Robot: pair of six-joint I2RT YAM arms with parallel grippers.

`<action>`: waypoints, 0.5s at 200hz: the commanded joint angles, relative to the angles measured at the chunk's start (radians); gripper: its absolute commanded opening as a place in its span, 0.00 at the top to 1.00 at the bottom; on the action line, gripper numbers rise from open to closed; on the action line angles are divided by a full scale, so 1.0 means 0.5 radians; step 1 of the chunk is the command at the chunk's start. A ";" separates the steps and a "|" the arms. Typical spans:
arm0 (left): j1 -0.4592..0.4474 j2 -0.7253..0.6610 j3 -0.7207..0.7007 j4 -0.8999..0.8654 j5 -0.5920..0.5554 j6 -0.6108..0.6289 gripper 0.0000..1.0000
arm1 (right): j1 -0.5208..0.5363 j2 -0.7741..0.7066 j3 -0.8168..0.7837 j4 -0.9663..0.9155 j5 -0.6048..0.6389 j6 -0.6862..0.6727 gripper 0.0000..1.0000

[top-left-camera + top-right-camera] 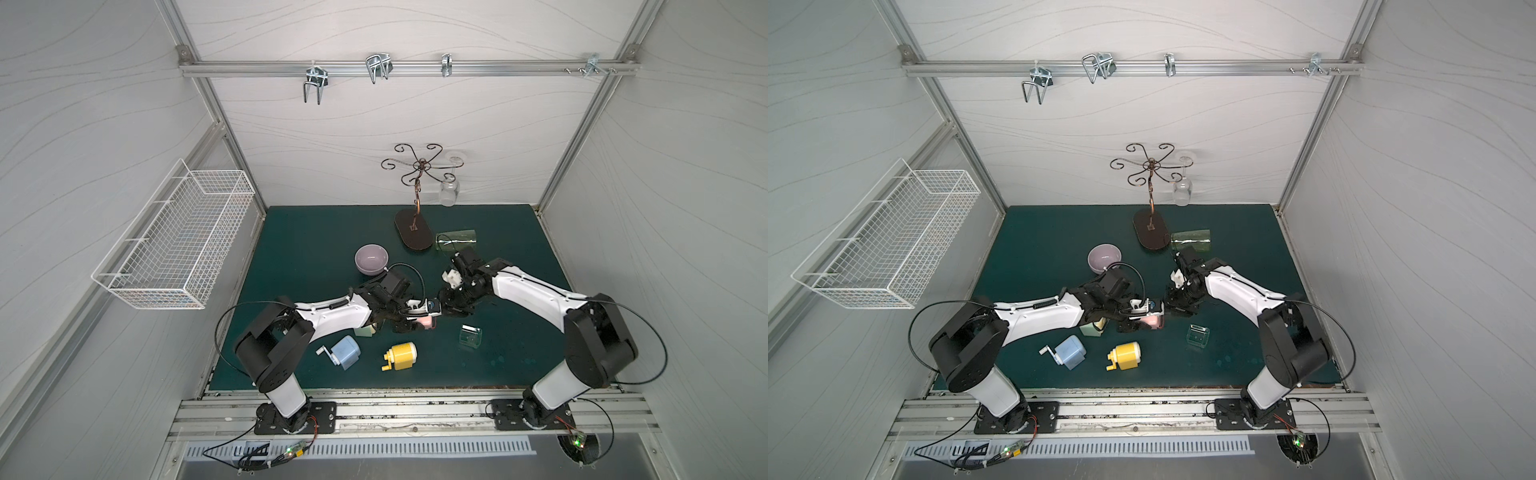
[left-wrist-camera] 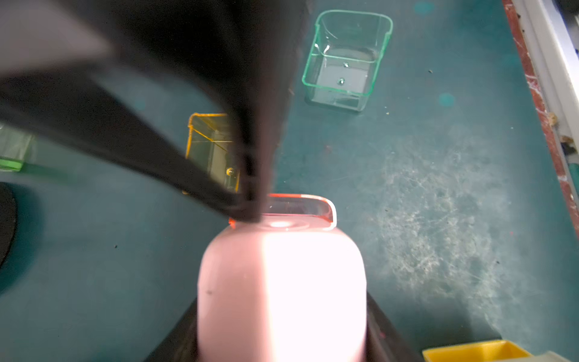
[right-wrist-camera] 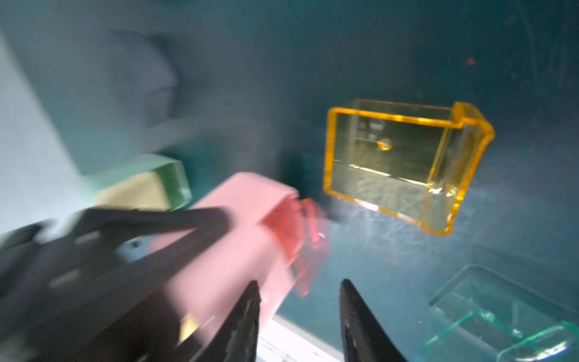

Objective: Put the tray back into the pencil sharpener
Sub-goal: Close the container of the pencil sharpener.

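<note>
My left gripper is shut on the pink pencil sharpener and holds it above the mat at mid-table. The sharpener also shows in the right wrist view. A translucent red tray sits in its open end, with the front lip sticking out a little. My right gripper is open right beside that end, with nothing between its fingers. In both top views the right gripper meets the sharpener tip to tip.
An orange-yellow tray and a clear green tray lie loose on the mat. A green sharpener, a blue one and a yellow one lie near the front. A purple bowl, a glass stand and a tipped green cup are behind.
</note>
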 commanded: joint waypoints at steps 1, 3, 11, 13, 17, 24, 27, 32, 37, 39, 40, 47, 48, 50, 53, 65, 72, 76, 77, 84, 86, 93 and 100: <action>-0.010 0.024 0.010 0.107 0.017 0.066 1.00 | -0.025 -0.150 0.011 -0.056 -0.167 -0.051 0.56; -0.010 0.028 0.010 0.102 0.012 0.066 1.00 | -0.025 -0.159 0.008 -0.065 -0.163 -0.053 0.56; -0.006 0.026 0.016 0.101 0.002 0.056 1.00 | -0.027 -0.180 -0.015 -0.111 -0.117 -0.061 0.58; -0.007 0.023 0.018 0.105 0.002 0.050 1.00 | -0.026 -0.184 -0.024 -0.121 -0.102 -0.060 0.59; -0.006 0.017 0.022 0.111 0.004 0.038 1.00 | -0.025 -0.192 -0.044 -0.141 -0.072 -0.052 0.62; -0.003 0.009 0.027 0.130 0.013 0.010 1.00 | -0.029 -0.191 -0.079 -0.178 -0.014 -0.036 0.70; -0.004 0.004 0.028 0.140 0.021 -0.002 1.00 | -0.028 -0.189 -0.094 -0.187 0.011 -0.032 0.73; -0.005 -0.004 0.034 0.144 0.030 -0.015 1.00 | -0.028 -0.184 -0.130 -0.192 0.040 -0.025 0.77; -0.005 -0.013 0.048 0.140 0.038 -0.022 1.00 | -0.029 -0.178 -0.153 -0.191 0.067 -0.010 0.81; -0.004 -0.014 0.050 0.141 0.041 -0.027 1.00 | -0.028 -0.174 -0.165 -0.187 0.073 -0.006 0.83; -0.003 -0.016 0.052 0.140 0.043 -0.030 1.00 | -0.028 -0.172 -0.169 -0.185 0.071 -0.002 0.83; -0.003 -0.027 0.064 0.141 0.057 -0.052 1.00 | -0.028 -0.160 -0.198 -0.164 0.077 0.016 0.87; -0.003 -0.030 0.065 0.141 0.059 -0.053 1.00 | -0.028 -0.157 -0.202 -0.160 0.078 0.016 0.88; -0.003 -0.035 0.064 0.143 0.060 -0.060 1.00 | -0.029 -0.153 -0.209 -0.155 0.078 0.023 0.89; -0.003 -0.038 0.068 0.146 0.067 -0.068 1.00 | -0.030 -0.146 -0.217 -0.149 0.078 0.028 0.90; -0.003 -0.062 0.069 0.143 0.084 -0.082 1.00 | -0.030 -0.129 -0.230 -0.129 0.081 0.042 0.92; -0.003 -0.072 0.065 0.137 0.090 -0.094 1.00 | -0.029 -0.123 -0.234 -0.119 0.092 0.051 0.93; -0.003 -0.081 0.063 0.138 0.091 -0.100 1.00 | -0.028 -0.121 -0.234 -0.114 0.098 0.056 0.93; -0.004 -0.081 0.062 0.138 0.091 -0.100 1.00 | -0.028 -0.121 -0.235 -0.114 0.097 0.057 0.93; -0.004 -0.090 0.056 0.135 0.093 -0.103 1.00 | -0.028 -0.116 -0.237 -0.100 0.102 0.065 0.93; -0.004 -0.095 0.053 0.133 0.094 -0.103 1.00 | -0.030 -0.117 -0.239 -0.094 0.100 0.068 0.93; -0.003 -0.101 0.050 0.137 0.099 -0.117 1.00 | -0.030 -0.106 -0.244 -0.067 0.080 0.080 0.93; -0.003 -0.111 0.044 0.146 0.104 -0.133 1.00 | -0.027 -0.093 -0.254 -0.033 0.050 0.093 0.93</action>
